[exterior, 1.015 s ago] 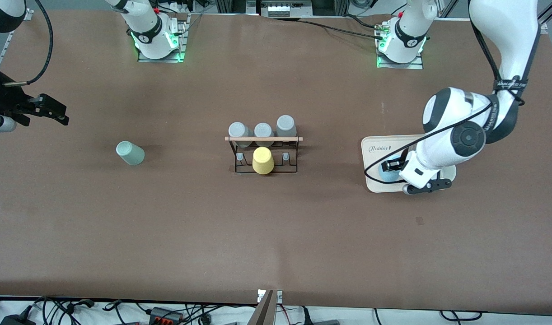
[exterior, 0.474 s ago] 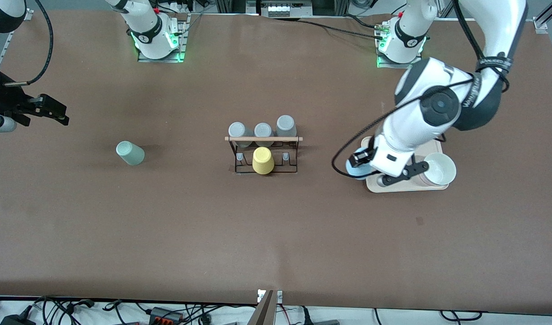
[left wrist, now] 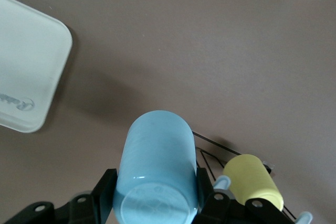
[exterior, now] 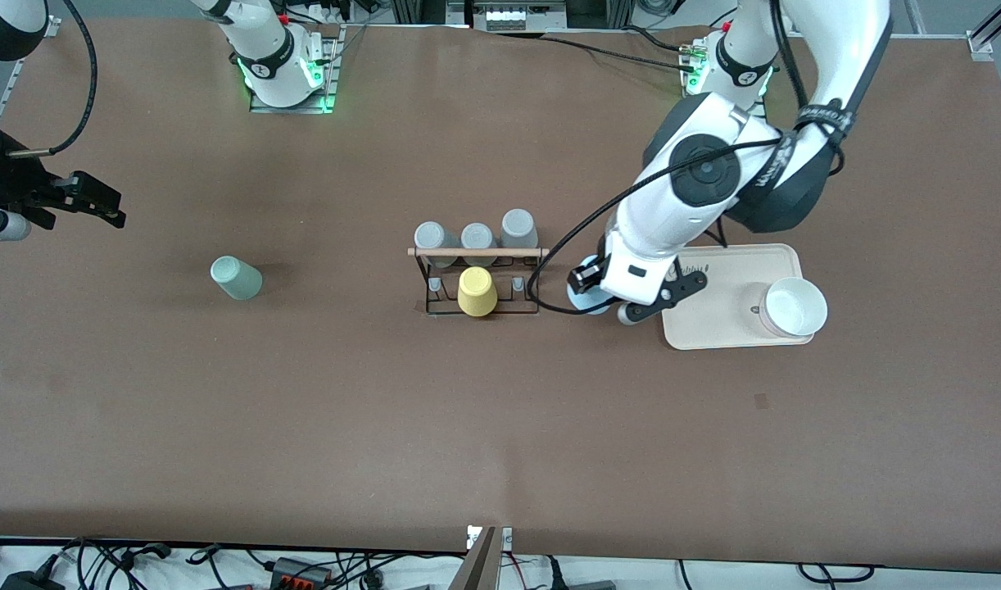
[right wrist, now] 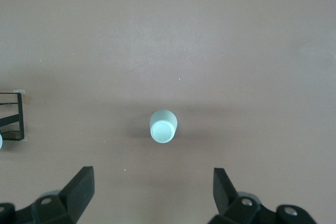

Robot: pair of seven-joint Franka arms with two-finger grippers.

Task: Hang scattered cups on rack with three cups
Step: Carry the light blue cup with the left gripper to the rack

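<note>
My left gripper (exterior: 589, 293) is shut on the light blue cup (exterior: 584, 297), held in the air between the rack (exterior: 477, 279) and the tray. In the left wrist view the blue cup (left wrist: 157, 166) sits between the fingers (left wrist: 105, 195), with the rack's wire (left wrist: 210, 153) close by. The black wire rack has a wooden rod (exterior: 477, 252) across its top. The mint green cup (exterior: 237, 278) stands upside down on the table toward the right arm's end. My right gripper (exterior: 99, 205) waits open and empty above that end; its wrist view shows the mint cup (right wrist: 163, 126) below.
Three grey tumblers (exterior: 477, 237) and a yellow tumbler (exterior: 477, 292) hang on the rack. A beige tray (exterior: 713, 315) with a white bowl (exterior: 793, 308) lies toward the left arm's end. The yellow tumbler (left wrist: 252, 182) and the tray's corner (left wrist: 26, 77) show in the left wrist view.
My left gripper lifted the light blue cup off the tray and carried it toward the rack. The right arm has not moved.
</note>
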